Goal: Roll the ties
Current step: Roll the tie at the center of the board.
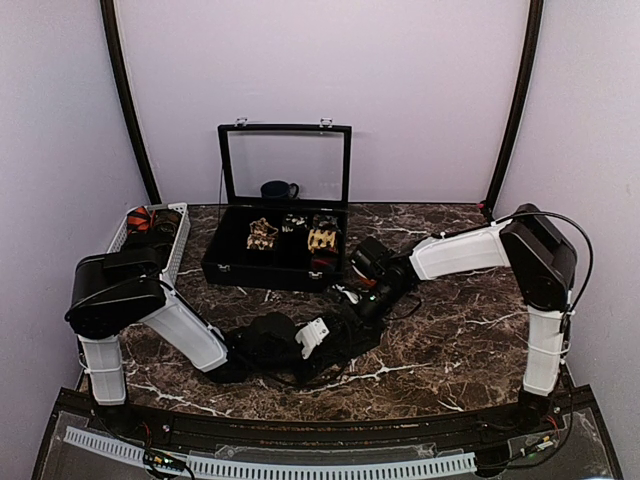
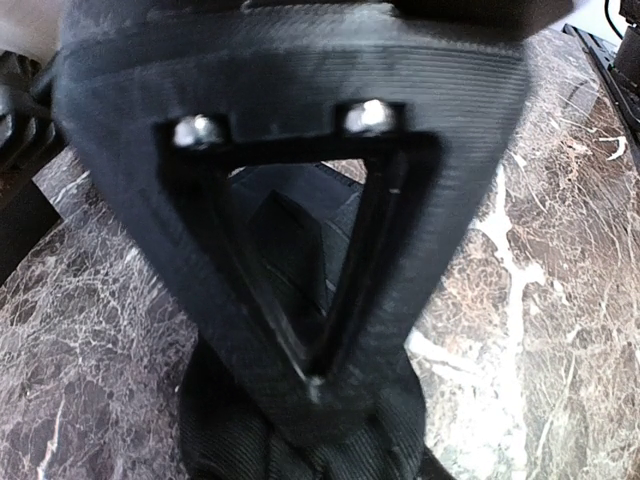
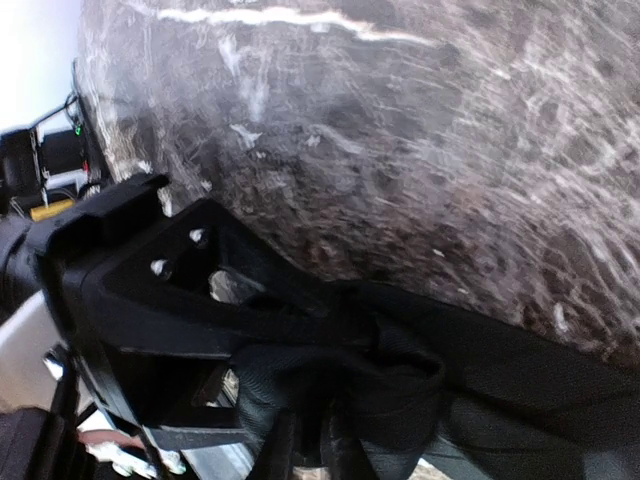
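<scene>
A plain black tie (image 1: 352, 338) lies bunched on the marble table (image 1: 460, 340) between my two grippers. In the left wrist view my left gripper (image 2: 318, 385) has its fingers drawn together in a narrow V, pinching ribbed black tie fabric (image 2: 300, 445) at the tips. My right gripper (image 3: 350, 350) is shut on a gathered fold of the same tie (image 3: 500, 390), whose strip runs off to the right over the marble. From above, the left gripper (image 1: 330, 335) and the right gripper (image 1: 362, 303) sit close together near the table's middle.
An open black case (image 1: 275, 270) with a raised glass lid stands at the back centre, with rolled ties (image 1: 262, 235) in its compartments. A white basket (image 1: 178, 235) at the back left holds a red patterned tie (image 1: 140, 220). Thin black cables trail near the grippers.
</scene>
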Robot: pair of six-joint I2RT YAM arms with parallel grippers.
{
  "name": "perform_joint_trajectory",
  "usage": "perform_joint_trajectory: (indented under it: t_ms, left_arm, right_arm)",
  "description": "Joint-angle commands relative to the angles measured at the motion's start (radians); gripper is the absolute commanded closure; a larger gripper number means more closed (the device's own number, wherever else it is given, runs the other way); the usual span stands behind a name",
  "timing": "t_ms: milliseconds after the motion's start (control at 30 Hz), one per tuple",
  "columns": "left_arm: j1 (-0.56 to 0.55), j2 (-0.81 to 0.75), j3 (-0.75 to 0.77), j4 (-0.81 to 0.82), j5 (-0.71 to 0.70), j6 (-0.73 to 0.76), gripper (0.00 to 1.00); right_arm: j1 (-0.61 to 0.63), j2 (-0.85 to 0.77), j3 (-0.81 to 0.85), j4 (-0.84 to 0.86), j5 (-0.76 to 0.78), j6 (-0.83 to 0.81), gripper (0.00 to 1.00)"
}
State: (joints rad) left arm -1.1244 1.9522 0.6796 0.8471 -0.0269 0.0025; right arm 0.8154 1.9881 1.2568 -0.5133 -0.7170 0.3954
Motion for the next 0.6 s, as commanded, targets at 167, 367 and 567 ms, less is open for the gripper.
perform_joint_trajectory:
  t_ms: [167,367,567]
  left_arm:
    - [-0.004,0.004,-0.007,-0.116,0.001,-0.012,0.62]
    - [-0.005,0.008,0.001,-0.124,0.005,-0.009,0.62]
    - [-0.003,0.004,0.005,-0.129,0.008,-0.004,0.62]
  right_arm:
    - [-0.004,0.015,0.013,-0.045,0.109,0.016,0.58]
    - [0.009,0.039,0.015,-0.038,0.101,0.02,0.64]
    - [0.006,0.065,-0.026,-0.045,0.106,0.003,0.96]
